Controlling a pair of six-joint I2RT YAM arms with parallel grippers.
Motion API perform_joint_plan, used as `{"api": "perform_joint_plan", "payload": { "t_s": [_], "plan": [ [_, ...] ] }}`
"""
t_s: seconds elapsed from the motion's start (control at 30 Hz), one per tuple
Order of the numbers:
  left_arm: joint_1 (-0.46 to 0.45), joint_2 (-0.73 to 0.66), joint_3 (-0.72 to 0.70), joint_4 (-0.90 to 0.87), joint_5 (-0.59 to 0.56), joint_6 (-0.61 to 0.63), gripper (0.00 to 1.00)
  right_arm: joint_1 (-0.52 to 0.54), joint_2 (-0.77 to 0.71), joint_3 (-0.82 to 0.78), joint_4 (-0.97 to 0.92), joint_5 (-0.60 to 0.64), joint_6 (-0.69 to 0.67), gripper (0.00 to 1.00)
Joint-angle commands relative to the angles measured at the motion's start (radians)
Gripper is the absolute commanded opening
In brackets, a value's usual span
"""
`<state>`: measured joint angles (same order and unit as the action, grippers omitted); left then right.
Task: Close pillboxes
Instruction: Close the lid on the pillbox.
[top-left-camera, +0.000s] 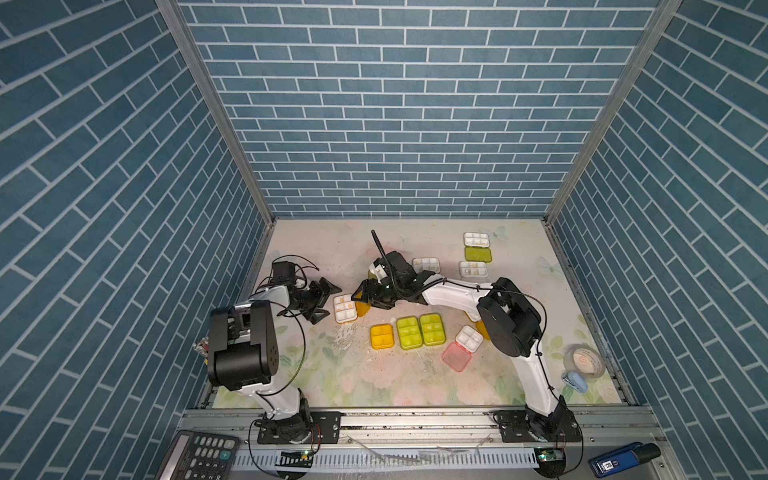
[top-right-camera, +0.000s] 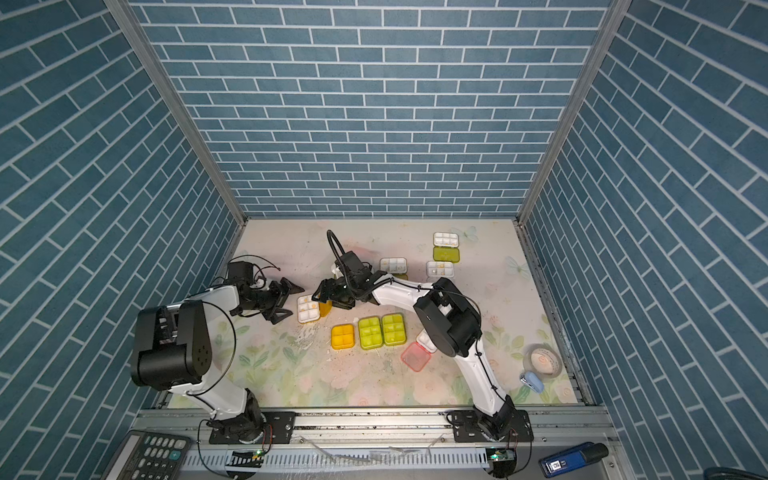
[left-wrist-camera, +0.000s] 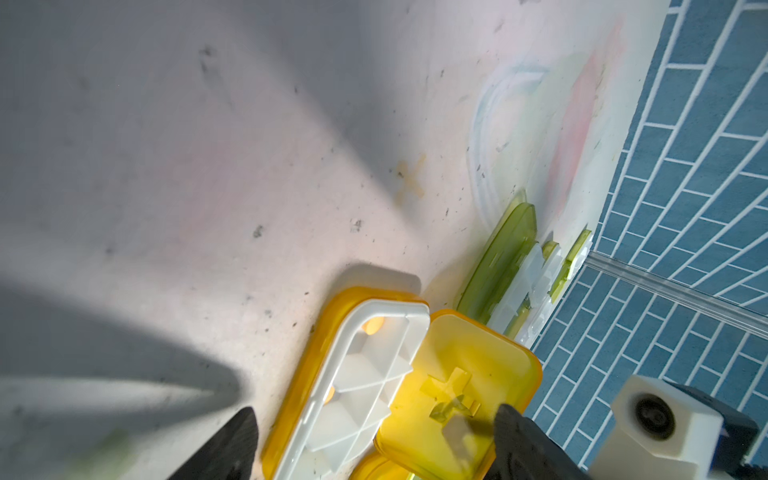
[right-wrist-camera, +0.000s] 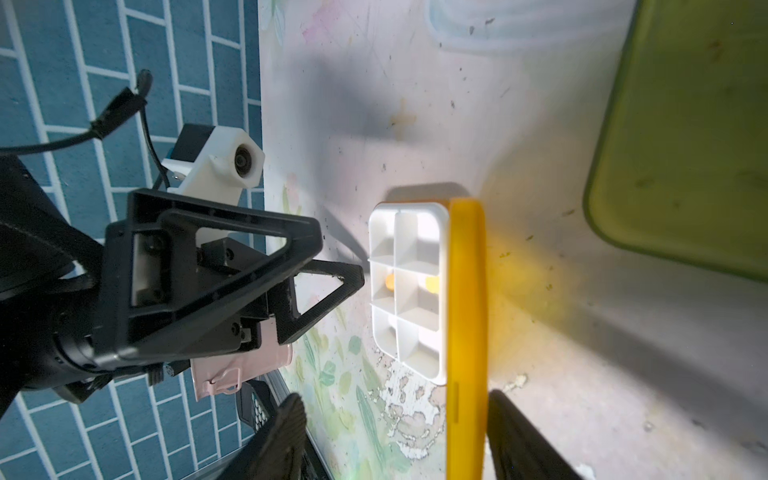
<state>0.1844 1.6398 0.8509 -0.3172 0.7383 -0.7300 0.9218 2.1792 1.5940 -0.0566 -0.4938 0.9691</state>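
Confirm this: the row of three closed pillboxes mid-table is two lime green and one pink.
Wrong colour: the third closed pillbox is orange-yellow, not pink. The two lime green pillboxes do sit beside it, as both top views show.

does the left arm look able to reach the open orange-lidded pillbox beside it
Probably yes: the left gripper faces the pillbox's white tray with nothing between; the right gripper is over at its lid.

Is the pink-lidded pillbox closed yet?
No, its pink lid lies folded out flat beside the white tray, leaving the compartments uncovered.
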Motion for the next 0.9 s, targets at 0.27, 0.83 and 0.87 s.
{"api": "perform_joint_plan", "payload": {
  "t_s": [0.27,0.83,0.87],
  "plan": [
    [0.067,-0.130,-0.041,0.009,-0.013,-0.008,0.90,0.048,0.093,0.132,-0.034,-0.021,-0.015,0.68],
    [0.067,-0.130,-0.057,0.042,0.015,-0.035,0.90,0.084,0.208,0.400,-0.526,0.345,-0.309,0.67],
    [0.067,-0.130,-0.058,0.045,0.017,-0.037,0.90,0.089,0.221,0.427,-0.547,0.354,-0.324,0.67]
  ]
}}
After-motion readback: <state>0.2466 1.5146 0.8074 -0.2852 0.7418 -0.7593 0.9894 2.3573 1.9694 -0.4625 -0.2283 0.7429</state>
